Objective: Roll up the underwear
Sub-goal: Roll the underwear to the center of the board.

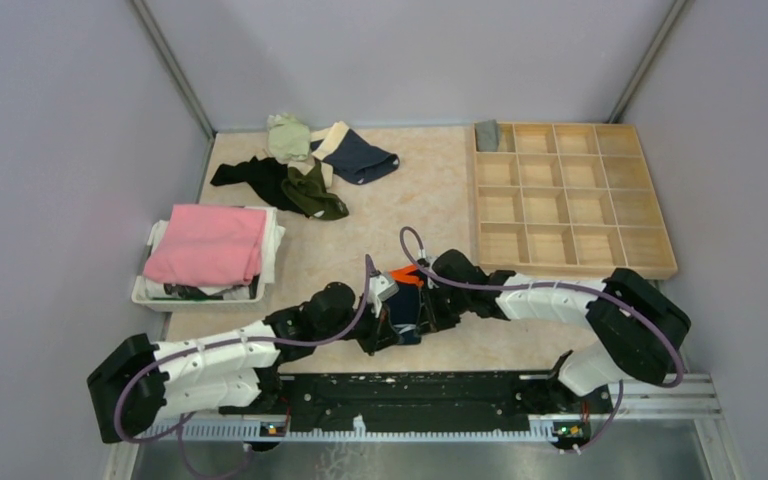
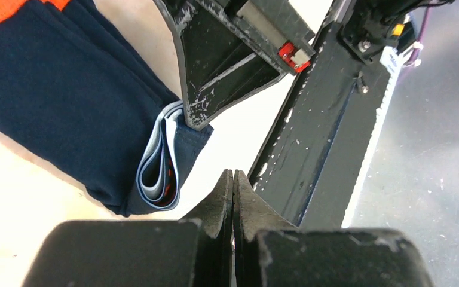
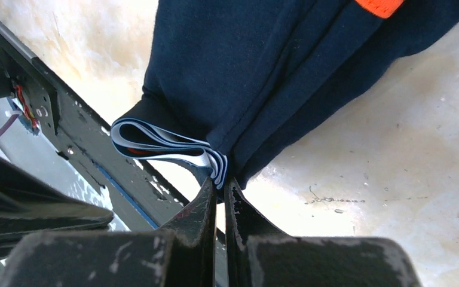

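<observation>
A navy underwear (image 1: 407,300) with an orange stripe lies folded on the table just ahead of the arm bases. In the right wrist view the underwear (image 3: 245,66) has its pale layered waistband (image 3: 167,146) at the near end. My right gripper (image 3: 221,182) is shut on that waistband's corner. The left wrist view shows the same garment (image 2: 66,101) with the right arm's fingers (image 2: 200,113) pinching its edge. My left gripper (image 2: 233,174) sits just beside the waistband, shut, with nothing between its fingers. Seen from above, both grippers (image 1: 385,330) (image 1: 425,312) meet at the garment's near end.
More underwear lies in a loose pile (image 1: 305,165) at the back of the table. A white basket (image 1: 150,290) at the left holds a folded pink cloth (image 1: 210,240). A wooden compartment tray (image 1: 570,195) stands at the right, with a grey roll (image 1: 487,135) in its far-left cell. The black base rail (image 1: 420,395) runs along the near edge.
</observation>
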`<action>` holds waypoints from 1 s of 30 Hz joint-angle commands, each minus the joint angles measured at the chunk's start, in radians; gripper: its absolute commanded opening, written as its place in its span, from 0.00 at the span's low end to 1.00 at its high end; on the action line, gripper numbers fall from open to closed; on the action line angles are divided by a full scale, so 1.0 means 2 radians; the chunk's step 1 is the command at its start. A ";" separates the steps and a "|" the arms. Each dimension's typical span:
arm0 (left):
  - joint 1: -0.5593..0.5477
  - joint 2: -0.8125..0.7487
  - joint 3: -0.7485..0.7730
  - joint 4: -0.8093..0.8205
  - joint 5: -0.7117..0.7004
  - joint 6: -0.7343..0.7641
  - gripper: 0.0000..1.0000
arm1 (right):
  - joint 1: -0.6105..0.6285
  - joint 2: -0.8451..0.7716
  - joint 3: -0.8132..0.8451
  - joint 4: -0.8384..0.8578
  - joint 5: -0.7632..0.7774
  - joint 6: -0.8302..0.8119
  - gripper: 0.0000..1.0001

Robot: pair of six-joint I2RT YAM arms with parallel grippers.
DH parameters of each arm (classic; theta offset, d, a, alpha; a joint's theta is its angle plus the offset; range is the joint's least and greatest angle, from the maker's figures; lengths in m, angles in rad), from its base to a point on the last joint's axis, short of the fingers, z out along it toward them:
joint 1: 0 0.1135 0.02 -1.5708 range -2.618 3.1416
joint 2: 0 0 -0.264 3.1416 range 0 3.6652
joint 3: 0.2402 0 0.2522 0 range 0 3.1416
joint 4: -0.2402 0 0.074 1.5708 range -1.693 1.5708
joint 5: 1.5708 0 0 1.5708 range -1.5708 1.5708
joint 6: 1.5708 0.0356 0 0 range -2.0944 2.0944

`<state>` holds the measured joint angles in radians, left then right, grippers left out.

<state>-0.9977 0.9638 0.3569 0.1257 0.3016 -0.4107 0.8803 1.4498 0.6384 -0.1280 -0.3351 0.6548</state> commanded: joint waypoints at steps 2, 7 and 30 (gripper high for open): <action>-0.021 0.034 0.016 0.022 -0.039 0.013 0.00 | -0.005 0.016 0.026 -0.020 -0.027 -0.007 0.00; -0.025 0.050 0.007 0.040 -0.062 0.007 0.00 | -0.007 0.015 0.024 -0.021 -0.030 -0.007 0.00; -0.025 0.105 0.002 0.049 -0.120 -0.002 0.00 | -0.011 0.009 0.019 -0.017 -0.034 -0.002 0.01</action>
<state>-1.0424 1.1469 0.3573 0.1947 0.1059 -0.4145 0.8677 1.4712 0.6510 -0.1650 -0.3946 0.6514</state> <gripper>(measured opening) 0.005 0.017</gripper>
